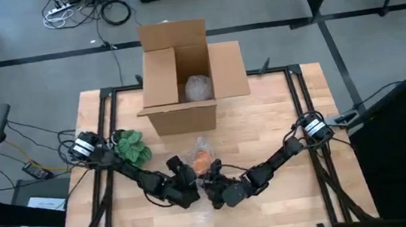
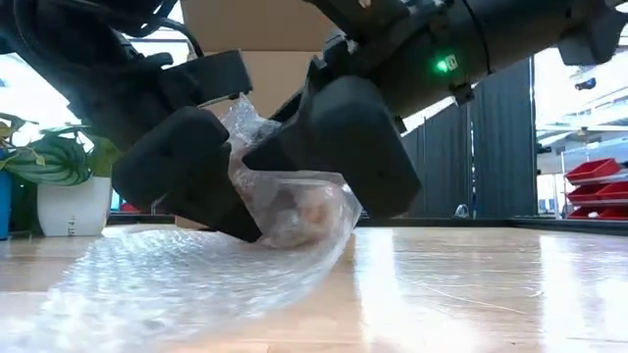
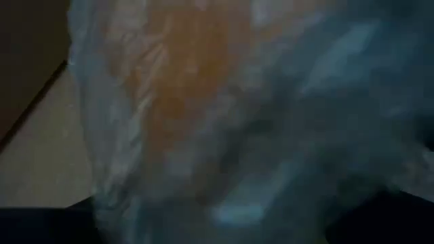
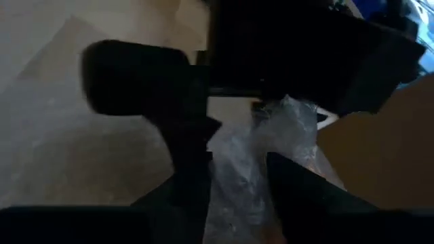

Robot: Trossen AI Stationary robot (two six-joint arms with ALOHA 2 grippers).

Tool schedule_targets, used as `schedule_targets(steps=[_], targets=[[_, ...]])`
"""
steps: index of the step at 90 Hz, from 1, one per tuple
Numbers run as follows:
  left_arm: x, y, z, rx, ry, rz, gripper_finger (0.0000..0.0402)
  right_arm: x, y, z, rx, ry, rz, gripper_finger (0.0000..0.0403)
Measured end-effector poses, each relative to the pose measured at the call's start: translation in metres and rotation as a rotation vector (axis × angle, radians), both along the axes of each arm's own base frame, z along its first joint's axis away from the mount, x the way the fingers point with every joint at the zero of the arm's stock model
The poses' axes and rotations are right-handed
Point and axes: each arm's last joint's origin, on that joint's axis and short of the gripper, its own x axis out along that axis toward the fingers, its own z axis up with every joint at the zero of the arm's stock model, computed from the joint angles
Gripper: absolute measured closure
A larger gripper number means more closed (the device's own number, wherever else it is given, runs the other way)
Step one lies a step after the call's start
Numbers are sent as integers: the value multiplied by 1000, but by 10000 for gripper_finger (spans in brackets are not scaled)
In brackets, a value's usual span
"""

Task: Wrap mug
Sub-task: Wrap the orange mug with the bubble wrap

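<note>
Both arms meet near the middle of the wooden tabletop, in front of the open cardboard box. The orange mug lies there on its bed of bubble wrap, already swathed in the clear film, with a loose tail of wrap spreading toward the front edge. The left end effector sits just beside the bundle on its left, and in the low view its dark body presses against the wrap; whether its fingers are apart or together, I cannot tell. The right end effector comes in from the other side, touching the bundle, and its finger state is equally hidden. A wrapped item rests inside the box, and a green plant stands near the left arm.
</note>
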Motion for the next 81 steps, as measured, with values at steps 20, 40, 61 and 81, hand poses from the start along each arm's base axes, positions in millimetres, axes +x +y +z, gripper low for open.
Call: schedule_targets(steps=[20, 40, 61, 81], targets=[[6, -5, 8, 6, 8, -49, 117, 5, 1, 9, -21, 94, -52, 281], [6, -4, 16, 57, 73, -37, 117, -7, -6, -9, 44, 245, -105, 281], [14, -15, 52, 110, 150, -59, 117, -12, -7, -12, 82, 294, -119, 276], [16, -24, 75, 145, 176, -94, 117, -19, 3, 9, 115, 261, -79, 260]])
